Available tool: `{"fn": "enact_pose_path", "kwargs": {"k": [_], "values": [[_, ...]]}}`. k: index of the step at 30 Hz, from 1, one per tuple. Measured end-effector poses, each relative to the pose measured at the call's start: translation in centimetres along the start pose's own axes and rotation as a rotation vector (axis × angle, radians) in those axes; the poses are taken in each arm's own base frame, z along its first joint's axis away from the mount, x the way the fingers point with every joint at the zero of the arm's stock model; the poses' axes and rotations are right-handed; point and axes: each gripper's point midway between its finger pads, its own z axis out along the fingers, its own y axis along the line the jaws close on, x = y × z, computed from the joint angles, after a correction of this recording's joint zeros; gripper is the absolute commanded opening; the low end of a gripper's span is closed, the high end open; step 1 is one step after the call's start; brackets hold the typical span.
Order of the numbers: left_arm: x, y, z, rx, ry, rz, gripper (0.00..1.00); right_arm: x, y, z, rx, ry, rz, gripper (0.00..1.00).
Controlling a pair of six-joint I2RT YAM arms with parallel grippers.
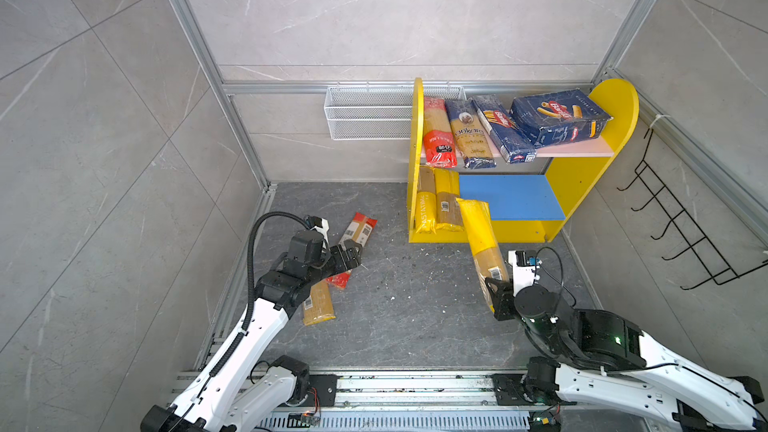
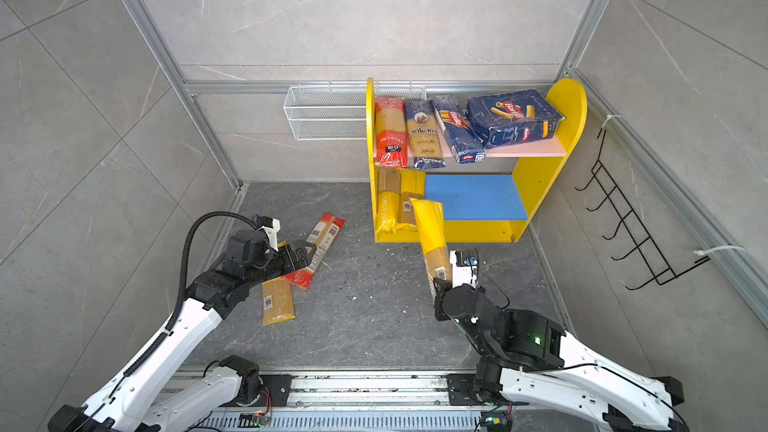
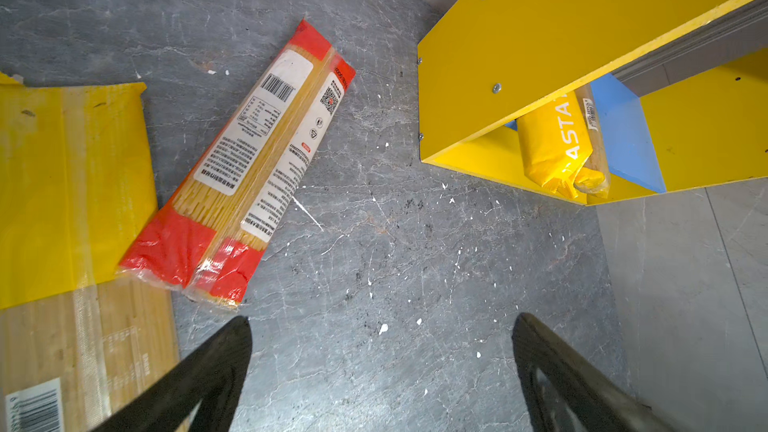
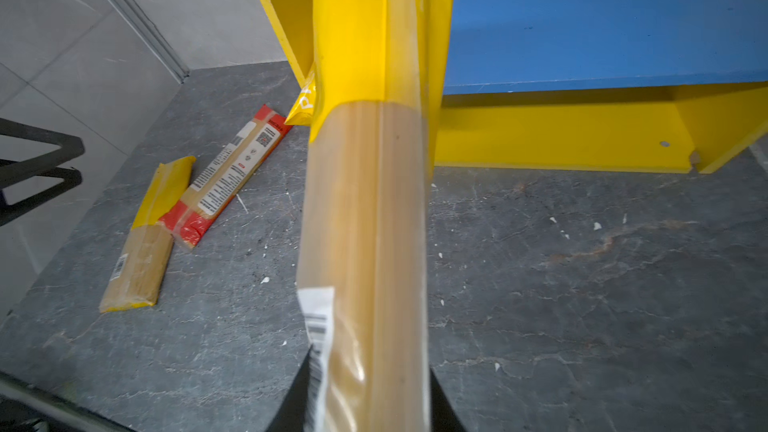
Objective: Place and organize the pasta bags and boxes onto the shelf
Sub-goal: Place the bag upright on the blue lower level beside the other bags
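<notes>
Your right jaws are clenching the near end of a yellow bag [image 1: 482, 238], so its far tip is pointing onto the shelf's [image 1: 582, 184] blue lower board [image 1: 511, 197]. Your left jaws are hanging released above a red-ended bag [image 1: 358, 230] lying on the desk [image 1: 407, 305], probably lining up the next pick.

Two pasta boxes [image 1: 503, 128] [image 1: 559, 116], seven spaghetti bags [image 1: 438, 135] [image 1: 471, 135] [image 1: 426, 209] [image 1: 448, 201] [image 1: 482, 238] [image 1: 357, 234] [image 1: 319, 305], one shelf [image 1: 582, 184]

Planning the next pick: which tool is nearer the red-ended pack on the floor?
Left. The left tool hangs open right by the red-ended pack. The right tool is across the floor, near the shelf, shut on a yellow pack.
</notes>
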Motion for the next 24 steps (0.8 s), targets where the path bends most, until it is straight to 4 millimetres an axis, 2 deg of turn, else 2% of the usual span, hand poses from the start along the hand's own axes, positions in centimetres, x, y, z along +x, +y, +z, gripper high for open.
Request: {"fn": "enact_pose_path", "kwargs": {"k": [7, 11, 16, 19, 24], "values": [[-0.3, -0.5, 0.8, 0.013, 0.011, 0.019, 1.0, -1.5, -2.1, 3.6, 0.137, 0.073, 0.037, 0.23], [-0.9, -0.8, 0.8, 0.026, -0.008, 0.029, 1.0, -2.4, -2.4, 6.1, 0.15, 0.127, 0.038, 0.23], [-1.0, -0.8, 1.1, 0.024, -0.006, 0.04, 1.0, -4.5, -3.3, 9.7, 0.15, 0.14, 0.072, 0.23], [-0.9, -0.7, 1.4, 0.016, 0.003, 0.046, 1.0, -5.2, -4.6, 12.3, 0.155, 0.154, 0.107, 0.23], [-1.0, -0.2, 1.8, 0.001, 0.007, 0.046, 1.0, -5.3, -7.2, 16.4, 0.163, 0.182, 0.162, 0.22]]}}
